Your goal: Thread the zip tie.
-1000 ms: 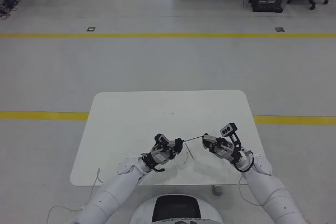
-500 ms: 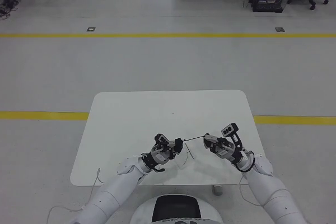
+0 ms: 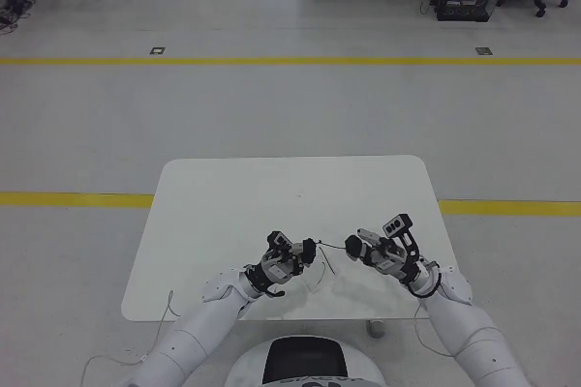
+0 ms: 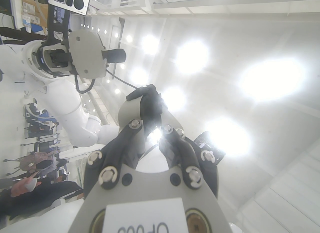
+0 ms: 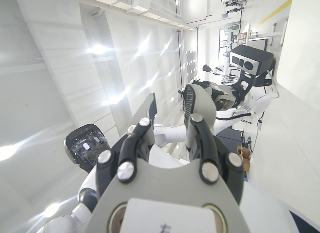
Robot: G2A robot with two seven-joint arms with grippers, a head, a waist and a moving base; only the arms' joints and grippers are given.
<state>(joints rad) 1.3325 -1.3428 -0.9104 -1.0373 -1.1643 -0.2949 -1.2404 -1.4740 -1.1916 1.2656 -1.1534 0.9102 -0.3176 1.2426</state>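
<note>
Left fingers (image 4: 130, 115): pinching shut on one end of the zip tie (image 4: 124, 83) and holding it up off the table (image 3: 271, 193).
Right fingers (image 5: 200, 103): standing apart with a plain gap between them, and gripping nothing that I am able to make out.
Zip tie: running as a thin black strand from the left fingers across toward the right fingers, in the air between the two (whether its far tip is touching them is too fine to tell).
Arms: both hovering over the near part of the table, with the two sets of fingers facing each other and sitting near together.
Done so far: the tie is lifted off the table and being offered between the two arms.
Remaining: by my reading, the threading itself is looking unfinished. No closed loop is showing, so the tail is likely still needing to be lined up with the head, fed through and drawn tight.
Watch point: the strand is thin and flexing easily, so alignment is going to be the delicate part.
</note>
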